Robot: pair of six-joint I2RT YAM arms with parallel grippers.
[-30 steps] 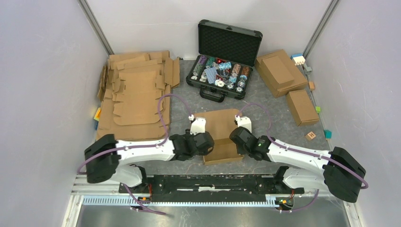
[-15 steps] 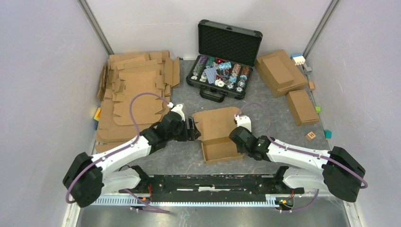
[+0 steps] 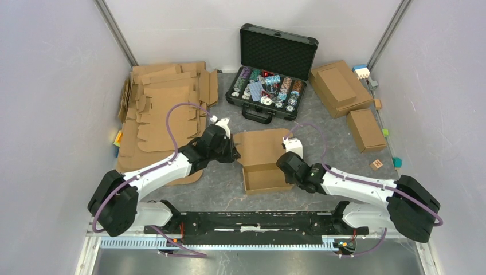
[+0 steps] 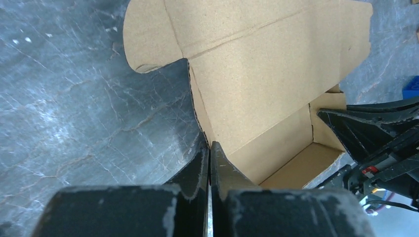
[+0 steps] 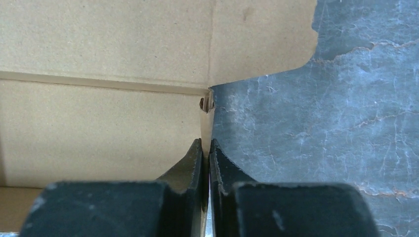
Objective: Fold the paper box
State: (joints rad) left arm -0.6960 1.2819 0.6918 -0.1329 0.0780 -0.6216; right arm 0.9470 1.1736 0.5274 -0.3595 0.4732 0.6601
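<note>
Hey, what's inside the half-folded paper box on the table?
Only bare cardboard shows inside the paper box; no item is visible. The right pincer, shut on its right wall, hides the bit of floor just beneath it.

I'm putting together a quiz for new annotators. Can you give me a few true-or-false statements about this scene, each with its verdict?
1. The paper box has its lid folded shut. False: the lid flap lies open behind the tray, and the inside of the tray shows.
2. The left jaws are shut on the left edge of the open lid and the right jaws on a side wall of the paper box. True.
3. The black case behind the paper box stands open. True.
4. The cardboard blanks are stacked on the right arm's side of the table. False: they lie on the left arm's side.
</note>
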